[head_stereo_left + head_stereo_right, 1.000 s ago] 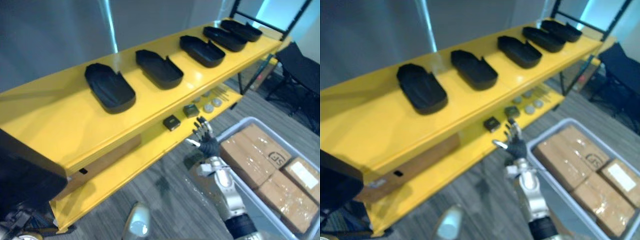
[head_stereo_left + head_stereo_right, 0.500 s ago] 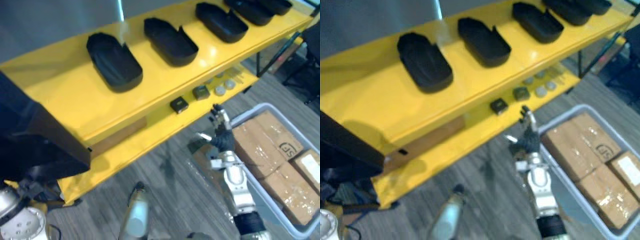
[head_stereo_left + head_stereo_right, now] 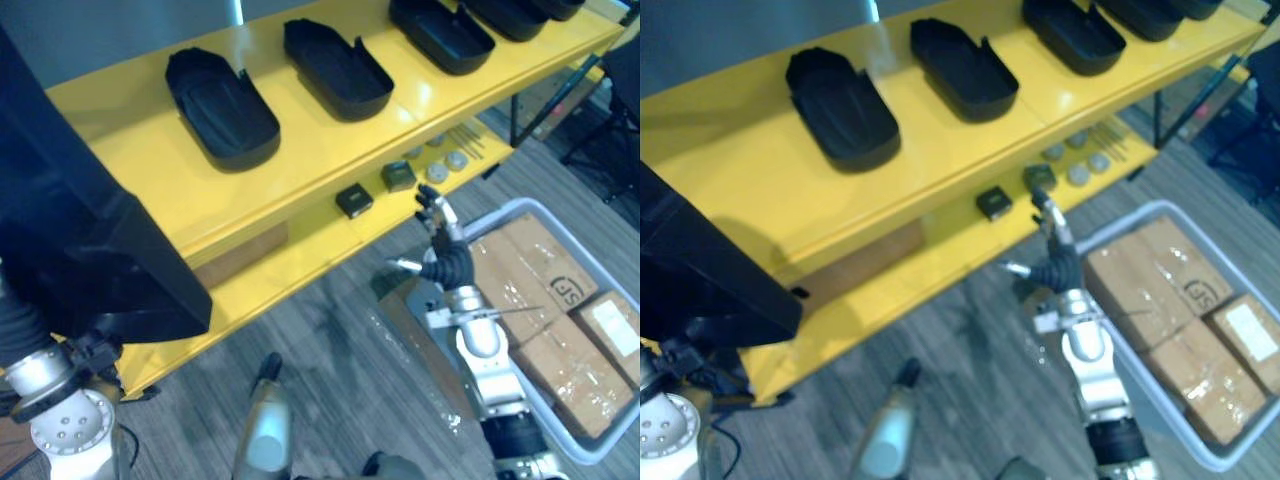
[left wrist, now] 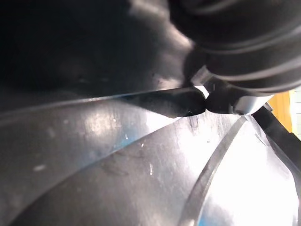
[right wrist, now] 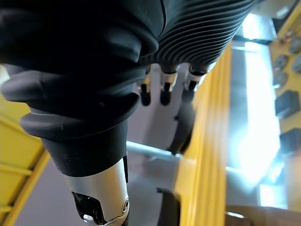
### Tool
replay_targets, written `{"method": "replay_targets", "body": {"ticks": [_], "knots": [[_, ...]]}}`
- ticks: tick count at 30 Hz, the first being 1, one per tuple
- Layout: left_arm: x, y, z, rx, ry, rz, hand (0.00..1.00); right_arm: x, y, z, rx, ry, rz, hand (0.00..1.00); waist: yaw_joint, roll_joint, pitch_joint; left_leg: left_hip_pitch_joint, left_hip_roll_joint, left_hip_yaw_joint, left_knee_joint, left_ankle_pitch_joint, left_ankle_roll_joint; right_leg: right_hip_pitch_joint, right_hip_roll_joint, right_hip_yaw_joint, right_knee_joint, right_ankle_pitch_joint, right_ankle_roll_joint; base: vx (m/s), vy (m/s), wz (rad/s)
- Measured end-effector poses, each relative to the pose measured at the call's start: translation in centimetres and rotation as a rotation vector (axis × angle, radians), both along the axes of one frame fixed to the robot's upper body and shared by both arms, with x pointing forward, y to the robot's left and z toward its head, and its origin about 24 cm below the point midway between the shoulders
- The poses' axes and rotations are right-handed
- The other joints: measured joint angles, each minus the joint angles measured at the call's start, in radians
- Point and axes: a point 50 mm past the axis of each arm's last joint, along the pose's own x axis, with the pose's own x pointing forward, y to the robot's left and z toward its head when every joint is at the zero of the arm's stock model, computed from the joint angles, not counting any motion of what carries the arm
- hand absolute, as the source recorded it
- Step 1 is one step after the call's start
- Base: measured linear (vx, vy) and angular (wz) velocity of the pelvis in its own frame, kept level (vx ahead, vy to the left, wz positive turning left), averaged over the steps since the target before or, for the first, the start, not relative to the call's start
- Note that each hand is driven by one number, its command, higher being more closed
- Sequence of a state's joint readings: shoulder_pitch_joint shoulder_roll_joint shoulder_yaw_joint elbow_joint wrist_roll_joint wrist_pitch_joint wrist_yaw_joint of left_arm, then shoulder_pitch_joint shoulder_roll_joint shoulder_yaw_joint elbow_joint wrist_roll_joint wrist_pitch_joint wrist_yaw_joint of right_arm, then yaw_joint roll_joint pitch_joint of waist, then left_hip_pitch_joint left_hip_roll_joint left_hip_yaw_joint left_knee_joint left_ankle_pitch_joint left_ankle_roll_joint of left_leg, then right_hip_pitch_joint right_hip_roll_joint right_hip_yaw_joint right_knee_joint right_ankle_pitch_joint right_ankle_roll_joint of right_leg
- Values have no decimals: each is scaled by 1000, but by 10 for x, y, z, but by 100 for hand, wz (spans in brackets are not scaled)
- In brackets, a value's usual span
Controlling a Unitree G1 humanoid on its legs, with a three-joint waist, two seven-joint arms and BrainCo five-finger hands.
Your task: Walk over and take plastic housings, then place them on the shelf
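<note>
Nearer than before, the black plastic housing (image 3: 90, 230) looms over the yellow shelf's (image 3: 300, 170) left end, axis unclear, left hand's (image 4: 235, 42) grip hidden; shelved housings (image 3: 222, 108) lie front-to-back; right hand (image 3: 448, 266) splayed, empty.

Yellow shelf (image 3: 150, 190), two tiers.
Top tier: black plastic housings (image 3: 222, 107) in a row along its length. Lower tier: two dark blocks (image 3: 354, 201) and grey discs (image 3: 437, 172) toward the right end.
</note>
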State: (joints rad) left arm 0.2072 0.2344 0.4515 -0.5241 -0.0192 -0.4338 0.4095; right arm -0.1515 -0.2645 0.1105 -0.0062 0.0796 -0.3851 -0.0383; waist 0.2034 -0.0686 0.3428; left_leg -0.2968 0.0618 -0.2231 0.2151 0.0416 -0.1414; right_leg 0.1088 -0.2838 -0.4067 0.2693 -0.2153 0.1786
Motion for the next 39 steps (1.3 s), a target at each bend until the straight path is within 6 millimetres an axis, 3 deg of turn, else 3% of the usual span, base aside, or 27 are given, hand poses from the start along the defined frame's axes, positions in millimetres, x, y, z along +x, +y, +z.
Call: {"method": "replay_targets", "body": {"ticks": [3,7,11,12,13,14,15,16,17,18,20,22,24,25,27,28,29,31,35,39], "knots": [[-2,2,0,8,7,15,100,2,3,6,8,-37,-9,0,6,0,0,0,-4,4,12,0,-1,9,-5,-3,-6,3,5,4,5,1],[-6,3,-2,59,43,44,100,3,1,14,96,-93,-87,0,31,0,0,-2,-19,16,139,-97,0,72,-15,-15,-10,11,6,16,62,1],[-11,5,-1,93,45,48,100,-2,-18,9,187,-99,-234,0,24,4,-1,3,-19,40,177,-126,21,-8,-51,48,219,78,-126,4,141,25],[-13,7,0,109,46,54,100,-4,-23,10,212,-117,-271,0,24,-3,-3,-4,-25,70,206,-148,48,-53,-74,85,279,122,-158,67,193,9],[-16,9,1,116,46,70,100,-5,-28,12,220,-136,-296,0,17,24,-6,-25,-20,91,316,-208,101,-77,-86,107,376,164,-164,95,215,-2],[-16,11,2,122,44,77,100,-4,-29,11,229,-136,-307,0,16,30,-2,-19,-18,88,341,-231,84,-102,-102,127,434,190,-167,98,227,0],[-16,15,2,109,38,87,100,-3,-30,8,227,-122,-317,0,0,39,-4,-11,-24,80,345,-242,99,-152,-90,173,462,65,-120,69,182,8],[-12,18,1,78,27,93,100,-2,-33,10,218,-132,-326,0,-8,47,-9,3,-19,65,311,-237,108,-191,-40,209,384,-4,-103,56,172,14],[-10,19,0,65,24,96,100,-3,-36,12,218,-142,-336,0,-11,47,-13,6,-17,61,290,-234,113,-211,-9,233,322,-7,-105,68,110,19],[-7,23,-1,43,19,109,100,-3,-45,20,220,-174,-362,0,-25,48,-13,16,-17,51,254,-231,118,-234,41,290,191,1,-93,45,69,28],[-3,25,-3,6,18,122,100,-8,-63,29,213,-211,-412,0,-47,56,-14,18,-18,35,247,-230,116,-252,91,370,63,25,-62,43,15,49],[0,23,-2,-10,5,120,100,-19,-78,36,204,-245,-456,0,-73,55,-15,20,-27,10,265,-229,106,-244,114,410,52,32,-48,64,-81,82],[0,24,-3,-16,9,128,100,-25,-86,42,205,-276,-478,0,-76,24,-33,22,-40,12,264,-239,91,-230,120,405,58,28,-52,158,-296,79],[0,24,-7,-34,31,141,100,-26,-89,45,204,-293,-481,0,-83,22,-40,23,-37,12,264,-243,77,-207,134,406,41,53,-31,170,-402,86],[-4,24,-18,-79,72,154,100,-29,-96,44,218,-288,-499,0,-87,36,-65,28,10,36,216,-227,51,-206,154,362,48,53,-48,134,-305,60],[-7,24,-23,-93,92,166,100,-31,-100,45,228,-294,-519,0,-88,57,-75,23,55,76,180,-200,45,-212,164,333,49,58,-53,171,-245,60],[-5,22,-24,-98,98,156,100,-35,-108,44,233,-294,-565,0,-104,79,-86,9,88,129,153,-154,46,-210,164,289,49,57,-55,173,-232,75],[-2,15,-22,-100,80,122,100,-45,-121,38,237,-282,-642,0,-126,98,-96,23,103,219,88,-91,27,-195,155,241,49,57,-55,168,-143,90],[0,12,-19,-109,63,118,100,-64,-137,28,228,-256,-735,0,-141,87,-93,113,89,235,-5,-66,14,-133,137,218,53,57,-55,141,-16,33],[-2,18,-30,-138,166,204,100,-87,-147,16,271,-236,-827,0,-161,80,-91,157,48,251,-81,-43,22,-119,104,217,43,57,-56,76,42,7]]}}
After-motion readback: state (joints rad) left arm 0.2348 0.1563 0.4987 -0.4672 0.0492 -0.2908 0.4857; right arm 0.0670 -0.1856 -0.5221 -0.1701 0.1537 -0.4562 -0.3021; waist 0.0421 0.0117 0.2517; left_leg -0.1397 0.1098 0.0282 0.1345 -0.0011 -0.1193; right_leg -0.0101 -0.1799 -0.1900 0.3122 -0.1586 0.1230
